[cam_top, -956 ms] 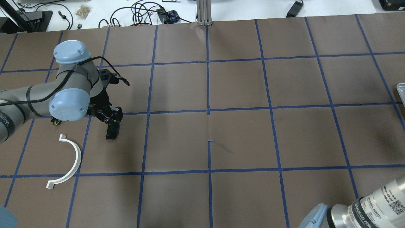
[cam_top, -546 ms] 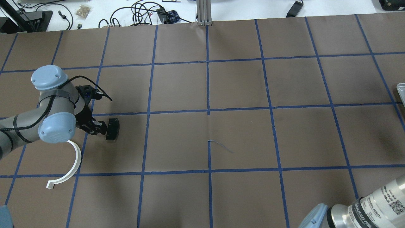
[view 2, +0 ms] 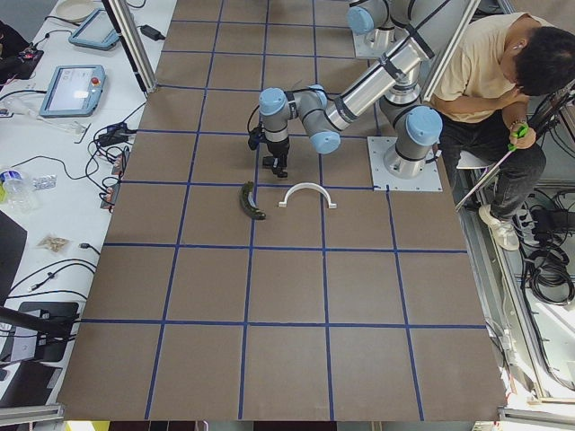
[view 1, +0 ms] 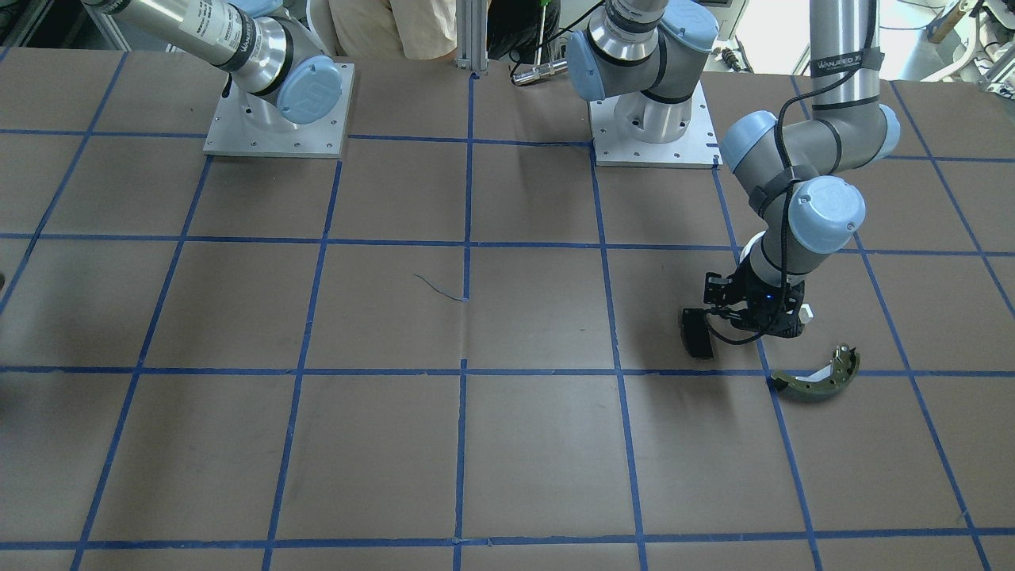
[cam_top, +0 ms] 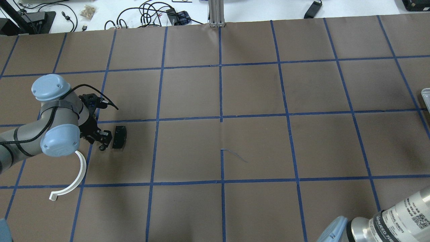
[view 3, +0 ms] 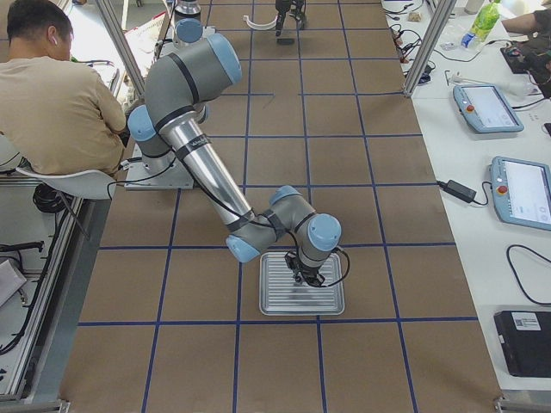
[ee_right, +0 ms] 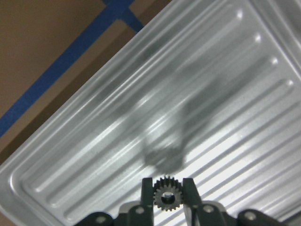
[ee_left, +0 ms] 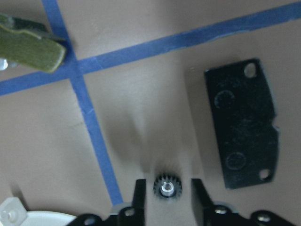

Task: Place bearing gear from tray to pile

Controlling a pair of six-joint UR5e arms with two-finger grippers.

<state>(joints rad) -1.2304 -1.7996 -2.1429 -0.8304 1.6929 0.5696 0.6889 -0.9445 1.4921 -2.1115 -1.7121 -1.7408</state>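
My left gripper (ee_left: 167, 197) is low over the pile, open. A small dark bearing gear (ee_left: 167, 188) sits between its fingers with a gap on each side. The pile holds a black rectangular pad (ee_left: 242, 125), an olive-green brake shoe (ee_left: 30, 47) and a white half-ring (cam_top: 75, 174). In the overhead view the left gripper (cam_top: 102, 141) is just left of the pad (cam_top: 119, 136). My right gripper (ee_right: 167, 194) is shut on a second bearing gear (ee_right: 165, 195), just above the ribbed metal tray (ee_right: 94, 155).
The tray (view 3: 284, 301) lies at the table's far right end; only its edge (cam_top: 426, 95) shows overhead. The brake shoe (view 1: 817, 381) lies beyond the left wrist. A seated person (view 2: 503, 81) is behind the robot bases. Cables and tablets lie off the table's far edge.
My left arm has swung left and nearer, so the gripper went from over the black pad to just left of it, close to the white half-ring. The pad and ring have not moved.
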